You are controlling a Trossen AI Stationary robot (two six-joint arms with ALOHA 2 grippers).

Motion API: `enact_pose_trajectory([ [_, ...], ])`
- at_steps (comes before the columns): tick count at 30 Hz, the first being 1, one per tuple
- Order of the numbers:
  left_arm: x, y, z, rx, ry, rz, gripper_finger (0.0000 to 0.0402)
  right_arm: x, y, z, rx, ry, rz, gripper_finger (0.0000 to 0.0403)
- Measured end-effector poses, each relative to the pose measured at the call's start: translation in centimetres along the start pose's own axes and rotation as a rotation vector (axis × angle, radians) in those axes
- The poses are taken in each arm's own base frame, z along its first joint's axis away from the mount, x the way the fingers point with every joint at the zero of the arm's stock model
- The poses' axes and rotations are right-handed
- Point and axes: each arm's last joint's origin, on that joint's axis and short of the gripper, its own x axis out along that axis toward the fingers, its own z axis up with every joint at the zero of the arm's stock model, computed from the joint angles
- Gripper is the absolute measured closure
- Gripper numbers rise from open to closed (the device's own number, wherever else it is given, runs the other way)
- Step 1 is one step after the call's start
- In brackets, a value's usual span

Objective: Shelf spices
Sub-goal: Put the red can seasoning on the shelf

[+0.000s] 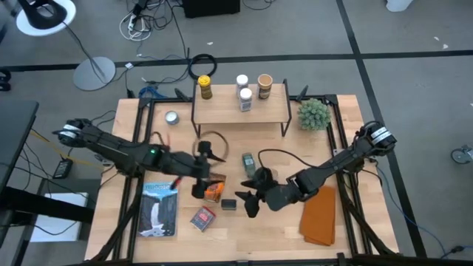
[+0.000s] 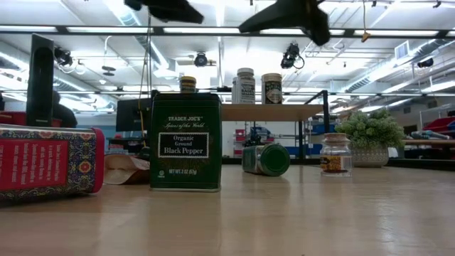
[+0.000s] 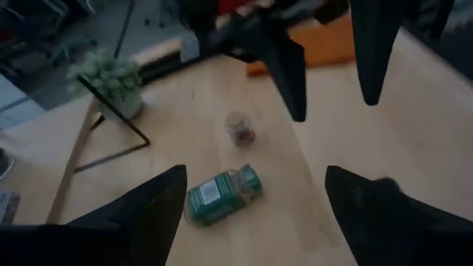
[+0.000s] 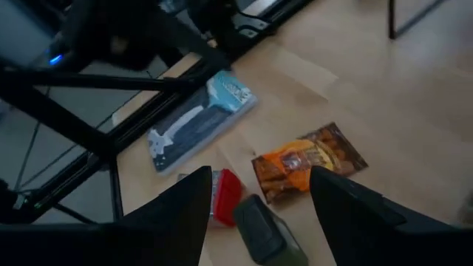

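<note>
The floor (image 1: 414, 44) around the worktop (image 1: 347, 247) is grey carpet crossed by dark seams, with loose cables (image 1: 151, 18) trailing over it beyond the far edge. A white floor lamp (image 1: 46, 15) stands off the far left corner, its round grey base (image 1: 94, 72) on the carpet. A dark desk (image 1: 15, 140) sits off the left edge. Looking level across the room, long strips of ceiling lights (image 2: 85, 30) run under a white ceiling hung with ducts and pipes (image 2: 419, 53). A tall black monitor (image 2: 40, 80) stands at the left, and more benches with clutter (image 2: 434, 135) fill the distance.
</note>
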Motion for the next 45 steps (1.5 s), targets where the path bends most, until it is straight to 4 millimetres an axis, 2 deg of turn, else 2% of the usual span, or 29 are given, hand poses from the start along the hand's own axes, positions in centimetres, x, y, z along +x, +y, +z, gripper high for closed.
enact_pose_trajectory([
  [6, -4.8, 1.4, -3.7, -0.107, -0.115, 0.015, 0.0074, -0.5, 0.4, -0.5, 0.063, -0.035, -0.014, 0.0174],
  [9, -7.3, 1.7, -5.3, -0.175, -0.189, 0.004, 0.0074, 0.2, 0.4, -0.2, 0.075, -0.061, -0.004, 0.0174],
  [13, -9.9, 1.9, -7.6, -0.234, -0.260, 0.006, 0.0074, 2.5, 0.5, 0.0, 0.030, -0.062, 0.017, 0.0174],
  [18, -11.7, 1.8, -9.9, -0.309, -0.291, 0.000, 0.0074, 5.9, 3.1, 1.3, -0.074, 0.019, 0.050, 0.0174],
  [24, -12.5, 1.6, -11.8, -0.334, -0.207, -0.012, 0.0074, 8.8, 6.3, 3.0, -0.206, 0.193, -0.010, 0.0174],
  [30, -12.5, 1.3, -12.8, -0.416, -0.110, -0.050, 0.0074, 10.4, 7.6, 3.7, -0.271, 0.323, -0.075, 0.0174],
  [34, -12.6, 1.1, -12.6, -0.415, -0.135, -0.135, 0.0074, 11.1, 7.9, 3.3, -0.247, 0.367, -0.084, 0.0174],
  [38, -12.6, 0.8, -12.4, -0.424, -0.149, -0.259, 0.0074, 11.2, 8.1, 2.0, -0.212, 0.406, -0.088, 0.0174],
  [45, -12.7, 0.7, -12.1, -0.497, -0.160, -0.317, 0.0074, 9.5, 9.5, -0.3, -0.131, 0.449, -0.099, 0.0174],
])
